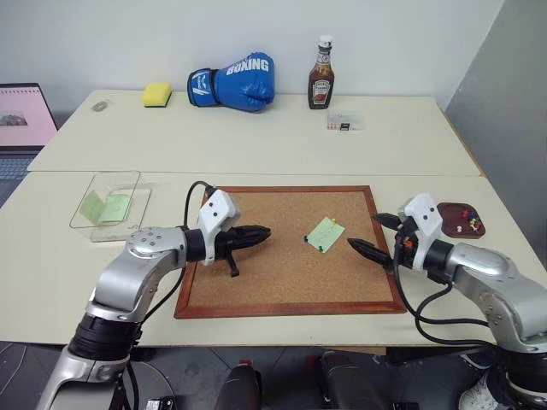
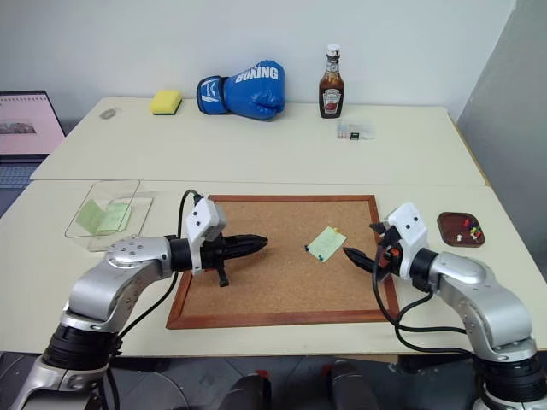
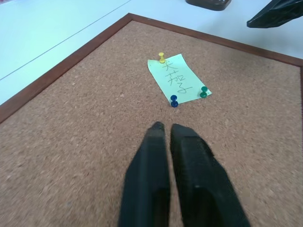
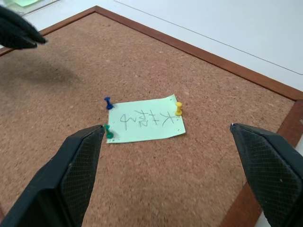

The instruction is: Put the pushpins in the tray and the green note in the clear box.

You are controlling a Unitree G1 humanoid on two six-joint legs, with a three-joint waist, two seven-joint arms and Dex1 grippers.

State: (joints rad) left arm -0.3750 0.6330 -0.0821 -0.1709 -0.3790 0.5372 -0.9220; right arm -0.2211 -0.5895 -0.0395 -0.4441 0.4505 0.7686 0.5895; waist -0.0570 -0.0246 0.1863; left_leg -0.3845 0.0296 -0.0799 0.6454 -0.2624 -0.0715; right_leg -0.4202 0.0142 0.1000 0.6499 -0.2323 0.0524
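**Freeing the pinned note: pins first, paper last**

We have the green note (image 4: 146,120) lying flat near the middle of the corkboard (image 1: 256,282), held by three pushpins: a yellow pin (image 4: 178,108) on one edge, and a blue pin (image 4: 108,102) and a green pin (image 4: 109,131) at the two corners of the opposite edge. Our left gripper (image 3: 165,127) hovers over the cork with its fingers pressed together and nothing between them, pointing at the blue pin's side of the note. Our right gripper (image 4: 165,130) hangs low over the board's other side with its fingers spread wide and empty, the note framed between them.

We judge the step in hand to be pulling the first pin. To do it well, we settle on one arm for the pick. The right one is ready as it stands; the left must open before it can take anything. We bring the fingertips down on either side of a pin's plastic head, not on the paper, close gently, and lift straight up so the note does not tear or drag. The tray (image 1: 450,211) sits on the table just beyond the board's right edge and already holds a few pins, so the right arm has the short carry. The clear box (image 1: 111,205), with green paper inside, waits off the board's left side, near the left arm.
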